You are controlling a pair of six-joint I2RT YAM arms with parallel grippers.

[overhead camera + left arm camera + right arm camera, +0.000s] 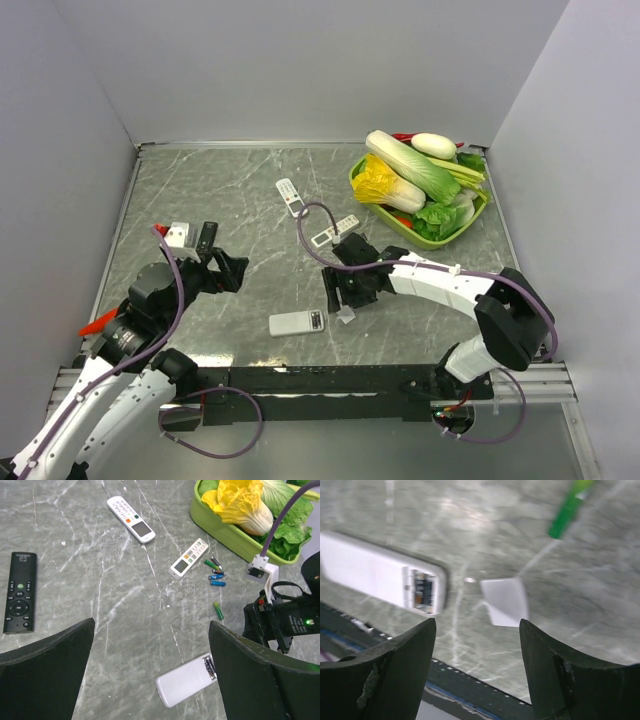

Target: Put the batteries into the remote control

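Both jaws apart, nothing held.
Left gripper (pixel 151 630) wide; right gripper (pixel 476 630) over white remote (pixel 380 582), frame crops its end; I see green battery (pixel 566 510) blurred.

Top external: high, looking down over whole table (pixel 220 200). Left wrist: mid-height, oblique. Right wrist: close above it. All share open-backed white remote (pixel 297 322).

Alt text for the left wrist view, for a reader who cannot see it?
A white remote with its battery compartment open lies on the grey table, seen between the left gripper's open fingers. Beyond it are loose batteries, a long white remote, a small white remote, a black remote and a green tray of vegetables.
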